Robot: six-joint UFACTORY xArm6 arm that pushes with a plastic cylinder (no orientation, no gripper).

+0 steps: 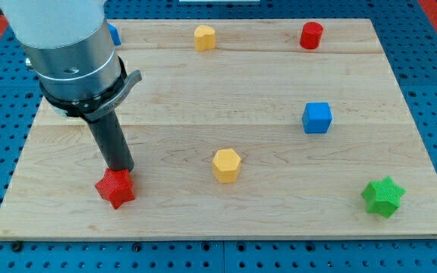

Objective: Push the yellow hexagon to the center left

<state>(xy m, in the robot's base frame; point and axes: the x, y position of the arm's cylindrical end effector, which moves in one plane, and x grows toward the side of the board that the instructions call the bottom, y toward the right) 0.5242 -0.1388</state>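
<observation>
So: yellow hexagon sits approx mid-board, a bit toward the view's bottom, w/ bare wood on every side and the red star and my rod partly in the way to the view's left edge. Red star lies near the bottom-left, close to the board edge. Green star hugs the bottom-right corner. Blue cube is at right-centre; red cylinder and a second yellow block line the top edge; a blue block peeks out behind the arm, top-left. Arm comes down from top-left, rod nearly upright, slight lean. My tip is a bare rod holding nothing, touching the red star's top side, well left of the hexagon.
</observation>
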